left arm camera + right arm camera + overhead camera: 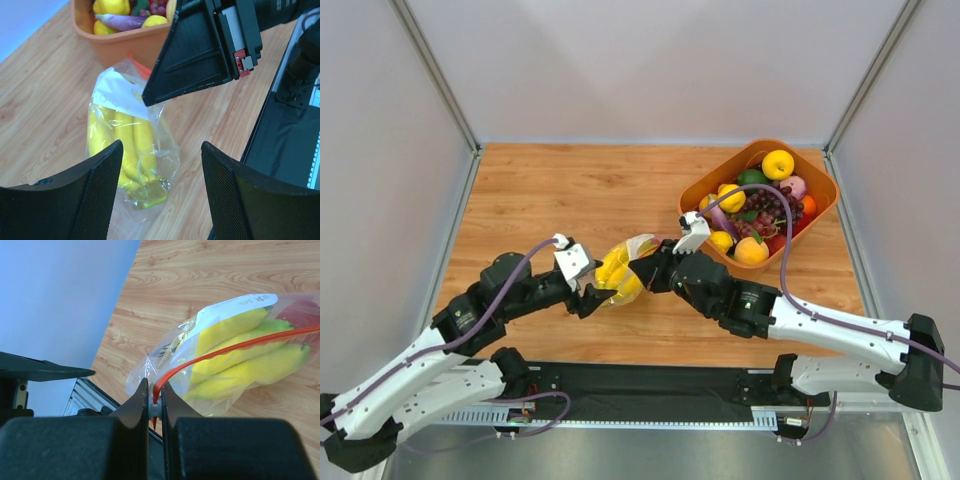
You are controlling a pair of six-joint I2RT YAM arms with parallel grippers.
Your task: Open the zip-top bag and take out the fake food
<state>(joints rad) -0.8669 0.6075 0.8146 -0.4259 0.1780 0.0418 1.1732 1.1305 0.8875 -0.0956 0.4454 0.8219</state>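
From above, the zip-top bag [625,265] hangs above the wooden table [550,190] near its middle, between the two arms and just left of the orange basket [715,172] of mixed fruit. The left gripper [592,298] sits at the bag's near-left end and the right gripper [645,268] at its right end; contact cannot be judged from this height. The left wrist view shows the left fingers [95,195] standing well apart with nothing between them but air, the bag hanging ahead with its yellow banana bunch [131,145] visible through the film. The right arm's finger reaches the bag's far end. The right wrist view settles the grip: the right jaws are pressed together on the end of the red-orange zip strip [235,347], which curves away across the bananas toward a red fruit [305,315] at the edge of the frame. The bag looks sealed and the food is all inside, so the task is barely begun. The chief risk is that the left side holds nothing — a pull on the strip would likely move the whole bag through the air rather than part the seal. The pinch is also narrow, so slick film could slip free.
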